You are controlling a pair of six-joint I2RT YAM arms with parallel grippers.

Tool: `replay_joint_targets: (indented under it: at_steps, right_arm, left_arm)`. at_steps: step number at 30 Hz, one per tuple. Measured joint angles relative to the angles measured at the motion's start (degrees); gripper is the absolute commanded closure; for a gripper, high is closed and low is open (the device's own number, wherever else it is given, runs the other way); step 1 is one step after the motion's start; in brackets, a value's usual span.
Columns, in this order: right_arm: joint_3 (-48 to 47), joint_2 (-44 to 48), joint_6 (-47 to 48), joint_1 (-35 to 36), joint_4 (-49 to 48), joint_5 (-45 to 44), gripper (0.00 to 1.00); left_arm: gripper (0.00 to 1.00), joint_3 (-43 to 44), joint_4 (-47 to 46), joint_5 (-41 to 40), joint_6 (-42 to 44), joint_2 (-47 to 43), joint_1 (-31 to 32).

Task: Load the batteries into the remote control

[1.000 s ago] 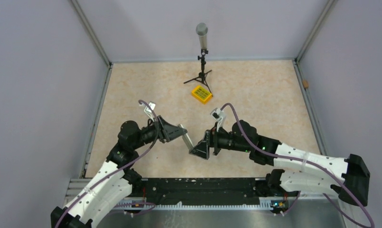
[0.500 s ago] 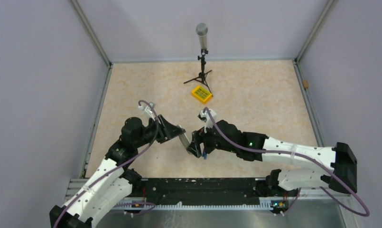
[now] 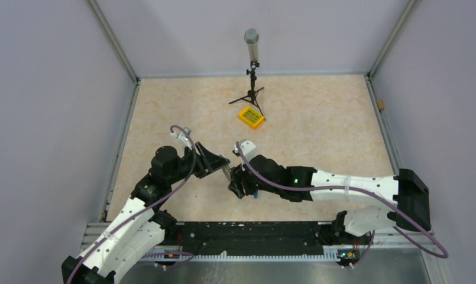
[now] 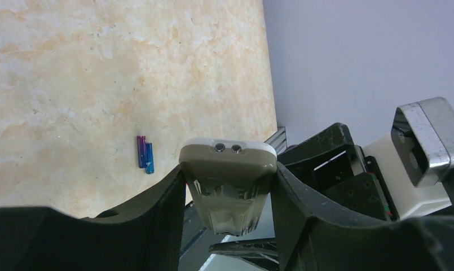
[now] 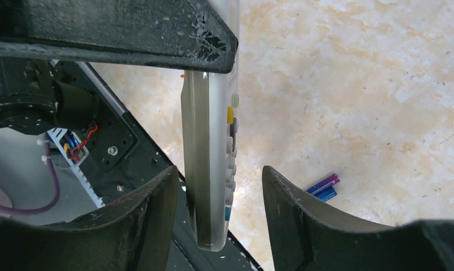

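My left gripper is shut on the remote control, a slim white handset held above the table. In the left wrist view the remote's end sits clamped between both jaws. My right gripper is open, its jaws on either side of the remote's free end. In the right wrist view the remote hangs edge-on with its buttons facing the right jaw, and a gap shows on that side. Two batteries, blue and purple, lie side by side on the table, also in the left wrist view.
A yellow square box with green keys lies at the back middle. A microphone on a small tripod stands behind it. A black rail runs along the near edge. Grey walls close the table on three sides.
My right arm has come down a little and turned at the remote, and its open jaws now straddle the remote's free end. My left gripper has kept hold of the remote and barely moved.
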State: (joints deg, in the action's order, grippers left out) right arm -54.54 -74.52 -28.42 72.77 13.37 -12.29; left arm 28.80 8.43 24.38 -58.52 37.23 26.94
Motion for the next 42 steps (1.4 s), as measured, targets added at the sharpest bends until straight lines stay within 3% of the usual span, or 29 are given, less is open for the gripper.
replay_joint_targets:
  at_steps: [3, 9, 10, 12, 19, 25, 27, 42]
  right_arm:
    - [0.0, -0.7, 0.3, 0.3, 0.0, -0.7, 0.6]
    - [0.0, -0.8, 1.2, 0.6, -0.1, -1.3, 1.0]
    - [0.0, -0.8, 1.4, 0.8, 0.0, -1.4, 1.0]
    - [0.0, -0.8, 1.6, 1.0, 0.1, -1.5, 1.0]
    - [0.0, -0.8, 1.9, 1.0, 1.2, -1.6, 1.0]
    - [0.0, -0.3, 2.9, 1.0, 3.4, -1.1, 1.0]
    - [0.0, 0.3, 3.5, 0.7, 5.0, -0.2, 1.0]
    - [0.7, 14.4, 7.4, -12.9, 10.8, 25.7, 1.0]
  left_arm:
    - [1.0, 0.0, 0.0, -0.2, -0.3, -0.2, 0.0]
    - [1.0, -0.3, -0.2, -0.7, -1.5, -0.3, 0.0]
    - [0.96, -0.4, -0.2, -0.7, -1.6, -0.3, 0.0]
    - [0.76, -0.6, -0.2, -0.7, -1.9, -0.3, 0.0]
    - [0.28, -2.1, -2.1, 0.1, -2.6, -0.3, 0.0]
    - [0.14, -4.1, -5.5, 2.4, -1.3, -0.4, 0.0]
    - [0.03, -4.2, -6.0, 3.2, -0.6, -0.5, 0.0]
    - [0.01, -4.2, -12.9, 15.1, 6.3, -1.7, 0.0]
